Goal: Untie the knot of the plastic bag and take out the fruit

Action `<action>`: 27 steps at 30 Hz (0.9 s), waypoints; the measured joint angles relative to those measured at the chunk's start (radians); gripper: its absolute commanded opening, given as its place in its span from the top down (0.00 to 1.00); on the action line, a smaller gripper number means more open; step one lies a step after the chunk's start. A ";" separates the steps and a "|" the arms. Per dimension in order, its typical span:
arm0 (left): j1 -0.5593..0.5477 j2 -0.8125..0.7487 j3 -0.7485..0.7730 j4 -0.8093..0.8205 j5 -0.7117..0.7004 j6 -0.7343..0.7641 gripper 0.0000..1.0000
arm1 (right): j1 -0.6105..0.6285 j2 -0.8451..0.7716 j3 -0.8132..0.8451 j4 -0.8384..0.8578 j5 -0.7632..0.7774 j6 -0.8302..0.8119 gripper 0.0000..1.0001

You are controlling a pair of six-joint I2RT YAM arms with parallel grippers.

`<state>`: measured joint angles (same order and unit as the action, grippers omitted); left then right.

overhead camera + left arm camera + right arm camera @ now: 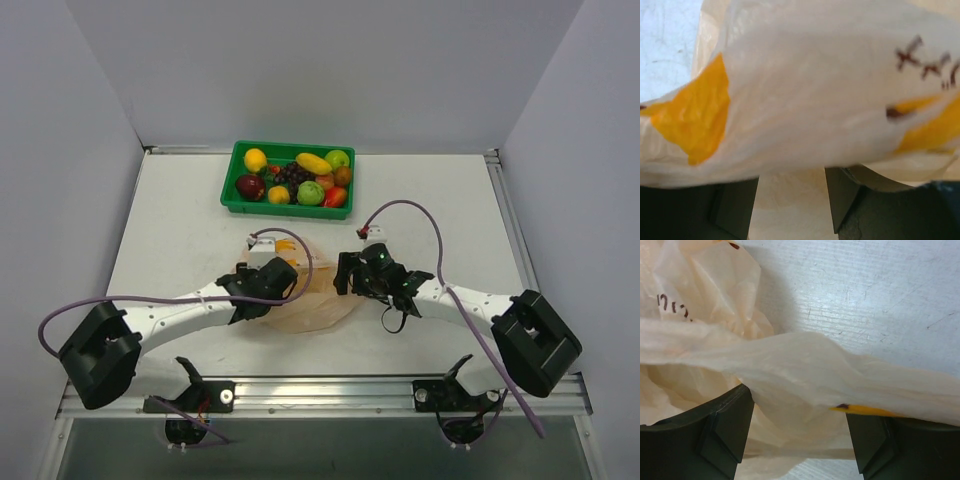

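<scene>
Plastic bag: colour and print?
Plastic bag: pale translucent peach with yellow patches and dark marks; best in left wrist view.

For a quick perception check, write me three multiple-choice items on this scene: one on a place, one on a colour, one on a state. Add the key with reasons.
1. The plastic bag lies:
A) against the far wall
B) between the left gripper and the right gripper
C) at the far left corner

2. The tray is:
A) green
B) blue
C) red

3. The right gripper's fingers are:
A) pinched on a banana
B) shut tight on nothing
C) apart, with bag plastic stretched across them

Key:
1. B, the top view shows the bag between both grippers.
2. A, its walls and rim are green.
3. C, the right wrist view shows the gap with plastic across it.
</scene>
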<state>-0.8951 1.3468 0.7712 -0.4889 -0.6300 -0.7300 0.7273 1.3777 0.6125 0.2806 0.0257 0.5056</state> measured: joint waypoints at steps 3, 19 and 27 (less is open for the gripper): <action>0.039 -0.055 -0.069 0.002 -0.004 -0.040 0.38 | 0.000 0.018 -0.003 0.009 -0.007 0.019 0.30; 0.111 -0.224 -0.122 0.006 0.061 -0.043 0.17 | 0.061 -0.048 0.027 -0.051 -0.063 -0.069 0.24; 0.091 -0.254 -0.005 -0.006 0.062 -0.090 0.17 | 0.072 -0.152 0.220 -0.162 -0.168 -0.365 0.03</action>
<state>-0.8040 1.0931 0.7662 -0.4950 -0.5678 -0.8200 0.7994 1.2259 0.8330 0.1188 -0.1425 0.1410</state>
